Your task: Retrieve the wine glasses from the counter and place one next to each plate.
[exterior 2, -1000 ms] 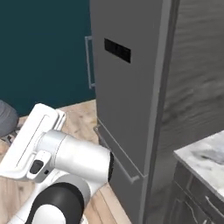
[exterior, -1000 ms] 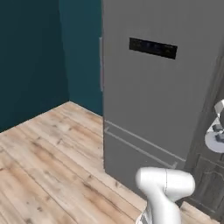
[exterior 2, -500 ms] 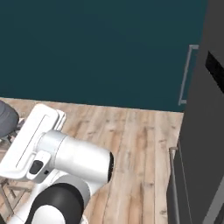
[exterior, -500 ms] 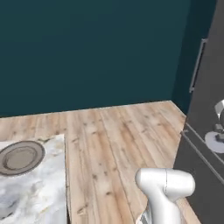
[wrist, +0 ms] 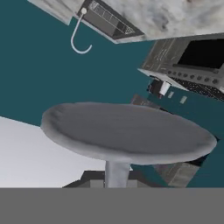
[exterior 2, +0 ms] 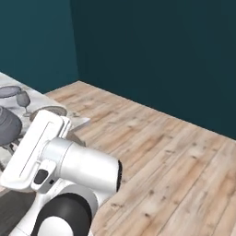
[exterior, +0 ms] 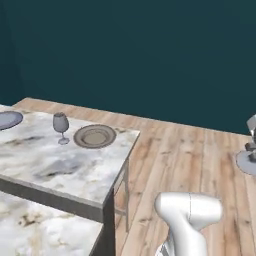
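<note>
My gripper sits at the right edge of the left base view, shut on a grey wine glass. The glass's round foot fills the hand view, its stem running down toward the hidden fingertips. The second wine glass stands upright on a marble top, just left of the brownish-grey ringed plate. At that top's far left edge lies the pale blue-grey plate, with no glass beside it. The right base view shows the standing glass and the brownish plate beyond my arm.
Bare wooden floor stretches between the marble top and a dark teal wall. My white arm covers the lower left of the right base view. A marble edge with a curved faucet appears upside down in the hand view.
The base has turned: the grey fridge slid out of view, then the teal wall, and now the marble top with plates and a glass has come in. The held glass stayed in the gripper.
</note>
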Controlling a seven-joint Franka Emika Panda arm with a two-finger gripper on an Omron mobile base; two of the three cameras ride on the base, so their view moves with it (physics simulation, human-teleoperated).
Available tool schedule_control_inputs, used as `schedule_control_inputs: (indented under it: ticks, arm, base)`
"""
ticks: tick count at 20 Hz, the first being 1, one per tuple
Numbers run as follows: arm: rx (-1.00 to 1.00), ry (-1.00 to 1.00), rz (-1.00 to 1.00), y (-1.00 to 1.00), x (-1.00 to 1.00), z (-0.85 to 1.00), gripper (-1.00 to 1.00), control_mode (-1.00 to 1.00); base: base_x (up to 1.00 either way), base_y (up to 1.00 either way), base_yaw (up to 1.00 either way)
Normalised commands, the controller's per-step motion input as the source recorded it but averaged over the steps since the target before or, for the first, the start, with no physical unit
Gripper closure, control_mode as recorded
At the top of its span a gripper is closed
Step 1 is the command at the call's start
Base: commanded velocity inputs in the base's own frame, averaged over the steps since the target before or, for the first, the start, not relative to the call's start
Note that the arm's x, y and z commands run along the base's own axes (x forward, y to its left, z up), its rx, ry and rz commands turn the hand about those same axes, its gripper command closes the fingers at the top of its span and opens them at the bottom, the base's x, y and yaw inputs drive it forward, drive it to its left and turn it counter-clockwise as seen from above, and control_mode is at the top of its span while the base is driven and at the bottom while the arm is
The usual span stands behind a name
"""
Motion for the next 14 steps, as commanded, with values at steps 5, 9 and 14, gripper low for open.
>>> schedule_control_inputs:
  ticks: [5,9,14]
  arm:
    - [0.0,0.0,0.0,0.0,0.0,0.0,1.0,1.0]
    - [0.0,0.0,0.0,0.0,0.0,0.0,1.0,1.0]
    - [0.0,0.0,0.0,0.0,0.0,0.0,1.0,1.0]
  base:
    - [1.0,-0.04,0.1]
    - [1.0,-0.28,0.0]
    - [1.0,-0.73,-0.02]
